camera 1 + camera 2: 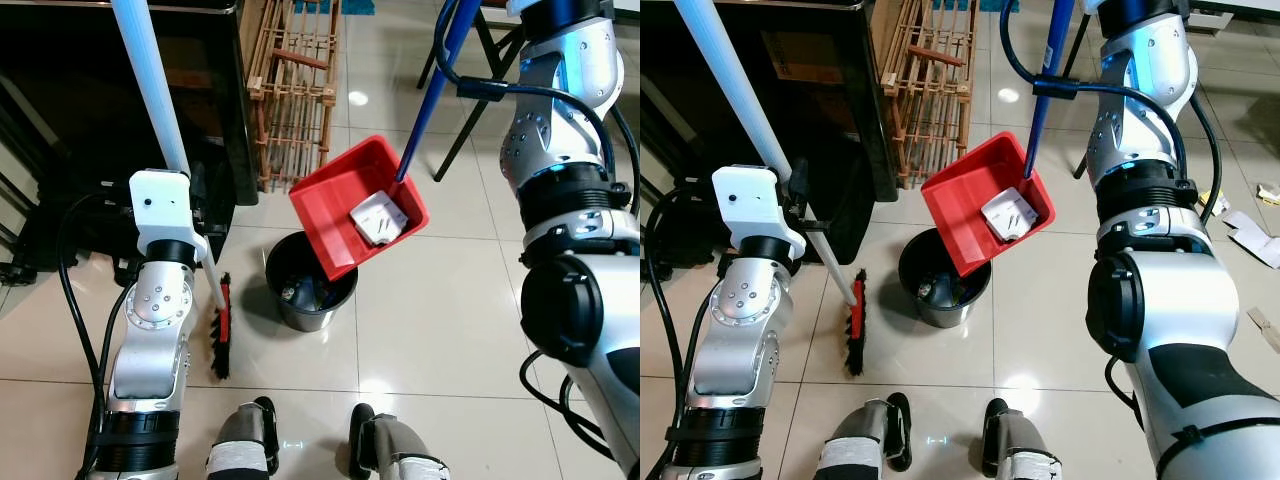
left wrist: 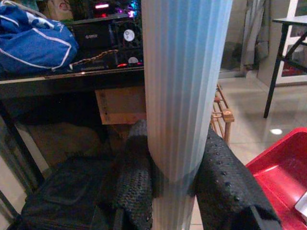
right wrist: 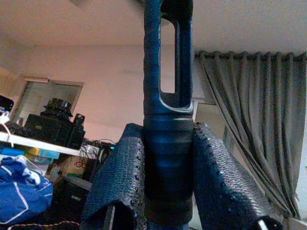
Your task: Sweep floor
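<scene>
A red dustpan (image 1: pixel 345 215) hangs tilted above a black bin (image 1: pixel 310 285) on the tiled floor. A white piece of rubbish (image 1: pixel 378 220) lies in the pan's lower corner. The pan's blue handle (image 1: pixel 425 95) runs up to the right, and my right gripper (image 3: pixel 168 191) is shut on its grip end. My left gripper (image 2: pixel 177 191) is shut on the pale blue broom handle (image 1: pixel 150 80). The broom's red and black brush head (image 1: pixel 220 335) rests on the floor just left of the bin.
A black cabinet (image 1: pixel 100 100) stands at the left with a wooden rack (image 1: pixel 295 90) beside it. Black table legs (image 1: pixel 480 60) rise at the back right. Paper scraps (image 1: pixel 1250 230) lie on the floor at the right. My feet (image 1: pixel 250 440) are near the bin.
</scene>
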{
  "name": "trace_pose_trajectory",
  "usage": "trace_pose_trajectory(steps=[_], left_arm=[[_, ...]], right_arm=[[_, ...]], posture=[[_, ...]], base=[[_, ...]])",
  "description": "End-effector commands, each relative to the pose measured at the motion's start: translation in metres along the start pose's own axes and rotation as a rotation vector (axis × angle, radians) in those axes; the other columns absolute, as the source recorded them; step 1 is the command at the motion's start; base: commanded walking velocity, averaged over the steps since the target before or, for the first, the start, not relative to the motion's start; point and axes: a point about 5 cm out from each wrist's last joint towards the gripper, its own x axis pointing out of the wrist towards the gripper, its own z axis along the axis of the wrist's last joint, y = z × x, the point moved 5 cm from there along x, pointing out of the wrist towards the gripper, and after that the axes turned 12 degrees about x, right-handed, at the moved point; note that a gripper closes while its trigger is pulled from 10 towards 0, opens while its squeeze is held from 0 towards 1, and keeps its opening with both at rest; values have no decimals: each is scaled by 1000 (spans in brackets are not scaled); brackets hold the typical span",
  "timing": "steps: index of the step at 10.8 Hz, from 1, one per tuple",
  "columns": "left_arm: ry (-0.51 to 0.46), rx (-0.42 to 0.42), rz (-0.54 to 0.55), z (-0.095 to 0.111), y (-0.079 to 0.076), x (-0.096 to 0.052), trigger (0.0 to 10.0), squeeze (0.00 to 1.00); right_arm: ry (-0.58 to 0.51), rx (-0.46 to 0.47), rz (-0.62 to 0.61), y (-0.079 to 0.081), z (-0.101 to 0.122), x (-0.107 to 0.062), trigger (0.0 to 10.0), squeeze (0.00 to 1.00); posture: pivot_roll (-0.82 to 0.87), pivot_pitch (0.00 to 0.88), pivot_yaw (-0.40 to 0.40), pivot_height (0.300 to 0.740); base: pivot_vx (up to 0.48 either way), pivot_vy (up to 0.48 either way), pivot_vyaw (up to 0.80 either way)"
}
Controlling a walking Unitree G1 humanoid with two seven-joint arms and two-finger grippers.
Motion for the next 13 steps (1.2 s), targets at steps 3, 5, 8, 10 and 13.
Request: trace_pose_trajectory(steps=[3, 5, 8, 10, 13], left_arm=[[-55, 8, 4, 12, 0, 2, 10000, 0], [-55, 8, 9, 12, 0, 2, 10000, 0], [-54, 4, 11, 12, 0, 2, 10000, 0], [-53, 4, 13, 12, 0, 2, 10000, 0], [-53, 3, 16, 12, 0, 2, 10000, 0]], right_arm=[[-93, -44, 49, 8, 20, 6, 10000, 0], [-126, -47, 27, 5, 26, 6, 10000, 0], [-132, -65, 40, 8, 27, 5, 10000, 0], [-126, -84, 126, 23, 24, 5, 10000, 0], [-118, -62, 177, 33, 20, 4, 10000, 0]], posture=[[53, 178, -68, 740], [53, 177, -70, 740], [55, 181, -77, 740], [55, 181, -81, 740], [56, 180, -85, 740]], base=[[0, 0, 0], [0, 0, 0], [0, 0, 0], [0, 0, 0], [0, 0, 0]])
